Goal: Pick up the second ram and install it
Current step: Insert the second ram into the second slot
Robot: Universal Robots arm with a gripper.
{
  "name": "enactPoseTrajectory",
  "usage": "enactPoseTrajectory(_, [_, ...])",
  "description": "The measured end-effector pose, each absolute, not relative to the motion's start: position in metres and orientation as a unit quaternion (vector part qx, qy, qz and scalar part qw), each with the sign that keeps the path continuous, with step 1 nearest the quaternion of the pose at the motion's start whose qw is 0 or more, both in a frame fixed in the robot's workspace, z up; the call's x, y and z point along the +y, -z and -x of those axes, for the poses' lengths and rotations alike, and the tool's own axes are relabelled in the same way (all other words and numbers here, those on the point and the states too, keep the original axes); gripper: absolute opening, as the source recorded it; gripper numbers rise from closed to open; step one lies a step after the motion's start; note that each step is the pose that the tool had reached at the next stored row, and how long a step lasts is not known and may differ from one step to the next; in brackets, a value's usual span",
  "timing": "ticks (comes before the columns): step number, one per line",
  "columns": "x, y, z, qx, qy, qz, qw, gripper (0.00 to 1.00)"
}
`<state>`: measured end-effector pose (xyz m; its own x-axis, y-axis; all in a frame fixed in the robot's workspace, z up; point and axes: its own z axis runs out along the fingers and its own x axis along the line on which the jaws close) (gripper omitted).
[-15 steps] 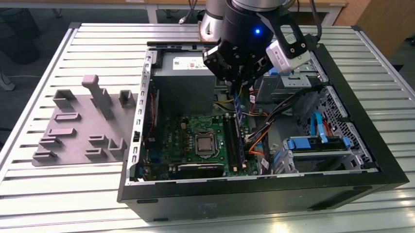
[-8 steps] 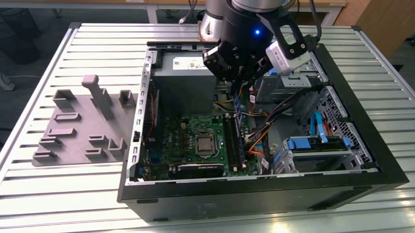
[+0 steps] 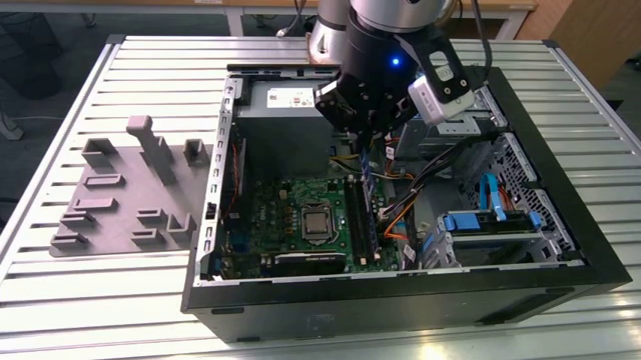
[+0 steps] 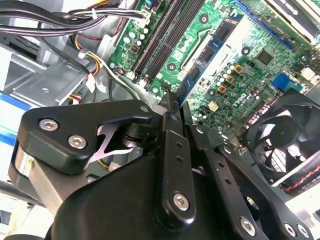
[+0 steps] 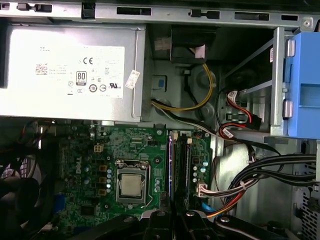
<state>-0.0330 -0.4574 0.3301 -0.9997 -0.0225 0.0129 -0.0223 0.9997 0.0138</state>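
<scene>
Open computer case [image 3: 521, 289] at the tabletop's [image 3: 90, 300] near edge, motherboard [image 3: 290, 199] inside. Above its memory slots [image 3: 359, 221], pincer [image 3: 365, 135] clamped on the second ram [image 3: 367, 166], held upright, lower end just over the slots. Farther back, grey power supply [image 3: 290, 97].

Exterior view looks down from high on the open case [image 3: 561, 255]; both wrist views sit close above its motherboard [image 5: 85, 150].

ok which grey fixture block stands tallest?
The stepped post on the fixture plate's far side, between two shorter blocks; it rises well above every other.
</scene>
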Motion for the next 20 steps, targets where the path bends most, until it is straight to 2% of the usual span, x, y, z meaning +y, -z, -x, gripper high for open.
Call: enactPoseTrajectory(20, [-0.460,-0.305,0.033,-1.000,0.007,-0.003,0.007,0.14])
